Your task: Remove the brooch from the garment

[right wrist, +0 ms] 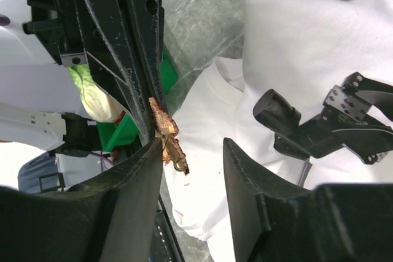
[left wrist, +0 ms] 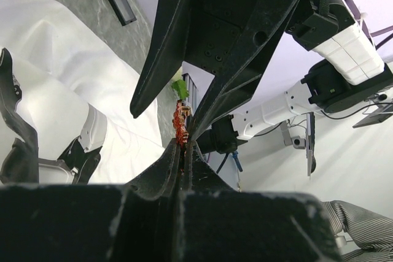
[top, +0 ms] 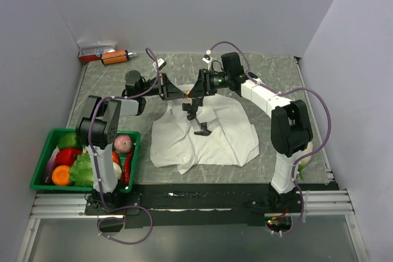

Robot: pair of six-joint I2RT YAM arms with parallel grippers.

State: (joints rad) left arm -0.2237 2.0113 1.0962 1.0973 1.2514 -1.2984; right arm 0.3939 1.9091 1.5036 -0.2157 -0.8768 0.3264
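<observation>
The brooch (top: 186, 94), a tiny orange-red piece, is pinched at the tips of the left gripper (top: 178, 92), whose fingers (left wrist: 161, 170) are clenched together on it, so that it juts out just past them. It hangs in the air over the top edge of the garment (top: 221, 139), and no cloth can be seen rising to it. In the right wrist view the brooch (right wrist: 166, 130) sits just beside the inner face of one finger of the right gripper (right wrist: 193, 151); those fingers (right wrist: 258, 200) are spread wide apart, grasping nothing, and whether one touches the piece cannot be told. The two grippers meet tip to tip from opposite sides. The white garment lies rumpled on the grey marbled surface (top: 276, 72), its black printed shapes (top: 201, 131) facing up. At the near left a green basket (top: 43, 151) holds vegetables. An orange bottle (top: 115, 57) lies at the far left corner.
</observation>
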